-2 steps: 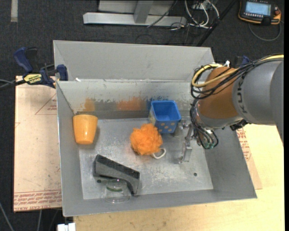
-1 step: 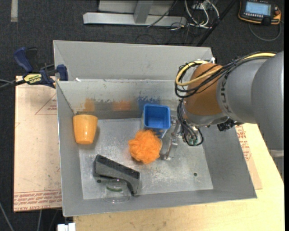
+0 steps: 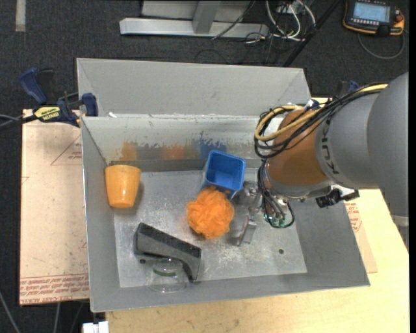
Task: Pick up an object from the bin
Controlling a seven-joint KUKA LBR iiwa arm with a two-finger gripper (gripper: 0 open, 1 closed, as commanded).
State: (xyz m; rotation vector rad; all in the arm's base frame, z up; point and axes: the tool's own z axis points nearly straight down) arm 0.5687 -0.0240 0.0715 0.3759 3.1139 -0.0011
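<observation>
Orange fluffy ball (image 3: 210,216) lay near the middle of the bin (image 3: 289,250), close to a blue box (image 3: 224,171) and just beside the gripper (image 3: 247,214), whose fingers stood apart with nothing between them.

setting: robotics lab. indicators: a large industrial arm (image 3: 364,130), with cables (image 3: 276,127) looped at its wrist, enters from the right over a grey metal bin (image 3: 195,84). a handheld teach pendant (image 3: 374,16) lies at the far right on dark carpet (image 3: 52,39). loose wiring (image 3: 286,19) and a metal stand base (image 3: 195,25) occupy the far edge.
</observation>
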